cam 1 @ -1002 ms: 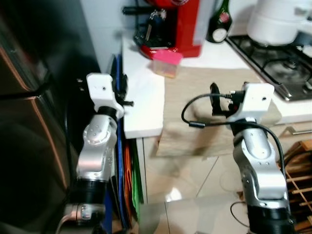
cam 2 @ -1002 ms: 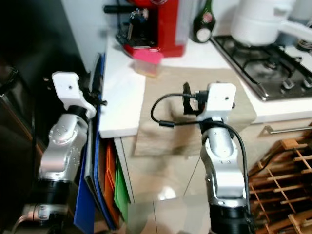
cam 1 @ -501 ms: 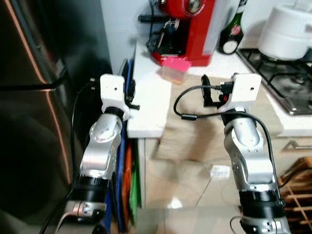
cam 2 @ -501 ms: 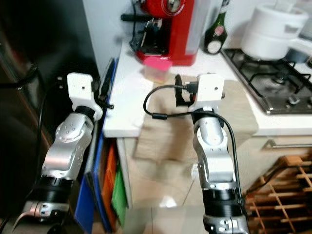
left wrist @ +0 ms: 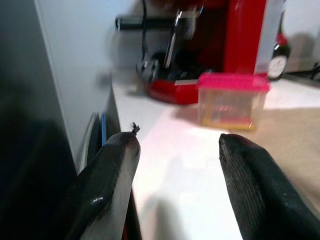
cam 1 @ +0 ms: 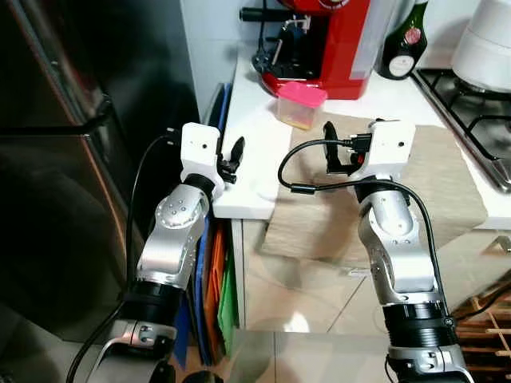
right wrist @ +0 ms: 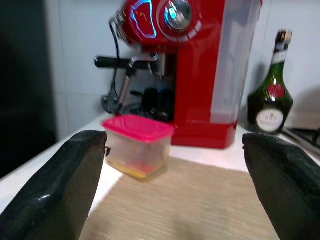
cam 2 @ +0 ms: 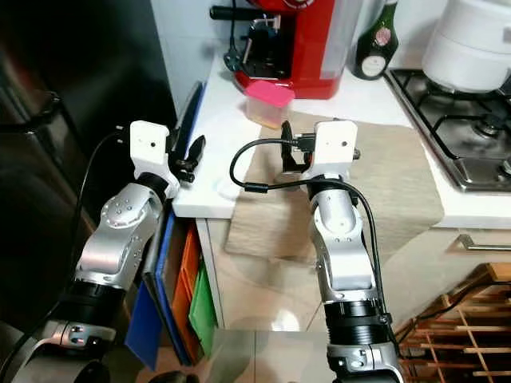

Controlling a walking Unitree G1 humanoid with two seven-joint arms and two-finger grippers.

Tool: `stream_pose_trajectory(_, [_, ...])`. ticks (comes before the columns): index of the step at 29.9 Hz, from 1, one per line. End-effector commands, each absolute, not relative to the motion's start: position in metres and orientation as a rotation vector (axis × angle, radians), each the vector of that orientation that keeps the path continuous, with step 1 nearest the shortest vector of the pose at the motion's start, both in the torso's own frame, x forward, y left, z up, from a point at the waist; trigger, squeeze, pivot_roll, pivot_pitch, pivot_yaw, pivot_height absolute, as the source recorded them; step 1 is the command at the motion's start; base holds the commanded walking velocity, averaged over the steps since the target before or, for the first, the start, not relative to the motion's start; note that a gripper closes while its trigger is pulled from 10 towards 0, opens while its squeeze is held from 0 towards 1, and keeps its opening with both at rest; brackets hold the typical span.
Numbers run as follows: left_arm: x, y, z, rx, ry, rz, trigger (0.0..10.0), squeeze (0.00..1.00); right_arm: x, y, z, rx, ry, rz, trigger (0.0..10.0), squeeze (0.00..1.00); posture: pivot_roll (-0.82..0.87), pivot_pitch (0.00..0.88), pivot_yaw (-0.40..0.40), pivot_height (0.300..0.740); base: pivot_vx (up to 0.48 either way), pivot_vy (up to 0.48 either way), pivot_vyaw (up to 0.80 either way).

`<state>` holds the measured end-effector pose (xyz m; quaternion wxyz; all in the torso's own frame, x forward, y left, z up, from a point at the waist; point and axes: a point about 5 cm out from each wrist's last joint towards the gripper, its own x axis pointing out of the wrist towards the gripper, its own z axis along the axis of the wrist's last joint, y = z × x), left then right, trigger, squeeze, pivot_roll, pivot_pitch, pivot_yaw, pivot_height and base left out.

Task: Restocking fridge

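Box (cam 1: 302,104) with the pink lid sits at 12 o'clock on the counter (cam 1: 251,171), nearer now since I stepped up, and my left gripper (left wrist: 175,185) and right gripper (right wrist: 175,185) are both spread wide, ready to grab.

The whole scene has been shifted in the head views, so the camera has been moved. The left hand (cam 1: 236,152) has been brought from beside the tabletop (cam 1: 251,163) edge to over its near corner, fingers apart. The right hand (cam 1: 339,152) has been carried forward over the beige mat (cam 1: 431,187), nearer the pink-lidded container (cam 1: 301,104), fingers spread wide.
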<state>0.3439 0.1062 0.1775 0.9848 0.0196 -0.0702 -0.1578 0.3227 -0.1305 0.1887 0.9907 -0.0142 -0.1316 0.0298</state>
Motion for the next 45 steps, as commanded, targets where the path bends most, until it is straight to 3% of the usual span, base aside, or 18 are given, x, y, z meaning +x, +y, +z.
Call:
stream_pose_trajectory(1, [0.343, 0.101, 0.185, 0.044, -0.181, -0.349, 10.0, 1.0, 0.321, -0.13, 0.192, -0.041, -0.304, 0.047, 10.0, 0.0, -0.07, 0.0, 0.046, 0.74, 0.0, 0.0, 0.0])
stream_pose_trajectory(6, [0.34, 0.104, 0.197, 0.035, -0.248, -0.291, 10.0, 0.97, 0.32, -0.144, 0.201, -0.032, -0.363, -0.026, 10.0, 0.0, -0.07, 0.0, 0.052, 0.74, 0.0, 0.0, 0.0])
stream_pose_trajectory(7, [0.341, 0.104, 0.197, 0.034, -0.248, -0.284, 10.0, 0.0, 0.321, -0.145, 0.201, -0.031, -0.361, -0.029, 10.0, 0.0, -0.06, 0.0, 0.046, 0.74, 0.0, 0.0, 0.0])
stream_pose_trajectory(16, [0.344, 0.108, 0.217, 0.007, -0.328, -0.253, 10.0, 0.0, 0.327, -0.138, 0.205, -0.041, -0.384, -0.003, 10.0, 0.0, -0.04, 0.0, 0.04, 0.74, 0.407, 0.0, 0.0])
stream_pose_trajectory(25, [0.34, 0.096, 0.222, 0.014, -0.371, -0.321, 10.0, 0.0, 0.333, -0.138, 0.215, -0.031, -0.415, -0.012, 10.0, 0.0, -0.04, 0.0, 0.036, 0.74, 0.48, 0.0, 0.0])
stream_pose_trajectory(36, [0.339, 0.096, 0.226, 0.011, -0.402, -0.307, 10.0, 0.0, 0.345, -0.122, 0.257, -0.053, -0.55, 0.067, 10.0, 0.0, -0.03, 0.0, 0.026, 0.74, 0.305, 0.0, 0.0])
stream_pose_trajectory(40, [0.338, 0.096, 0.225, 0.012, -0.404, -0.311, 10.0, 0.0, 0.361, -0.122, 0.258, 0.014, -0.457, 0.107, 10.0, 0.0, -0.02, 0.0, 0.022, 0.74, 0.0, 0.0, 0.0])
stream_pose_trajectory(45, [0.335, 0.097, 0.222, 0.015, -0.389, -0.323, 10.0, 0.0, 0.382, -0.129, 0.252, -0.033, -0.326, 0.16, 10.0, 0.0, -0.01, 0.0, 0.018, 0.74, 0.0, 0.0, 0.0])
